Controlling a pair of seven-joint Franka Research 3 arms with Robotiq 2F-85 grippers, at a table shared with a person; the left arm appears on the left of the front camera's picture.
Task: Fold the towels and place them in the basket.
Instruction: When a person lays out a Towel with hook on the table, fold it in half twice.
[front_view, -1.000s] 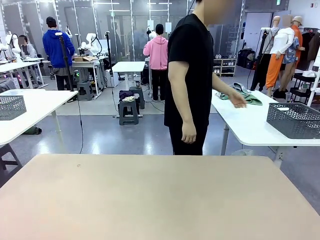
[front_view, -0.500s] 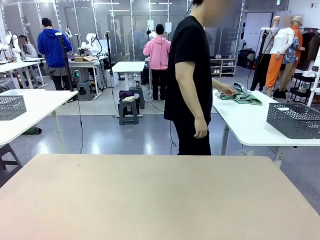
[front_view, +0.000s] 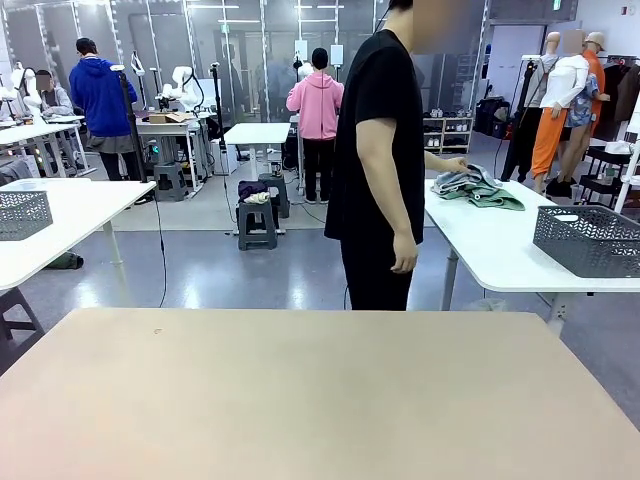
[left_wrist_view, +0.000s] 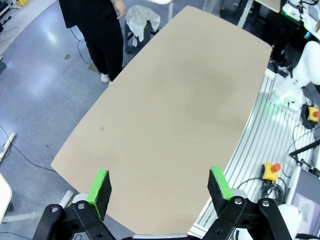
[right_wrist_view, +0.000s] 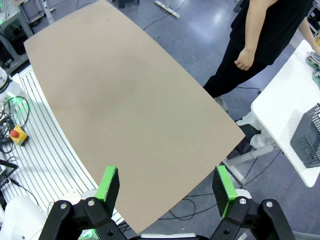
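The towels lie bunched, light blue-grey, on a white side table beyond the far right of my beige table. A person in black stands at the far edge, turned to that side table with one hand on the bunch. The dark grey mesh basket stands on the same side table, nearer its right end, and its corner shows in the right wrist view. My left gripper hangs open high above the beige table. My right gripper is also open above it, holding nothing.
A green cloth lies beside the towels. A second grey basket stands on a white table at the far left. Metal rails and cables run along my side of the beige table.
The person's hand has drawn the blue-grey towels on the side table to the left. Neither gripper has moved.
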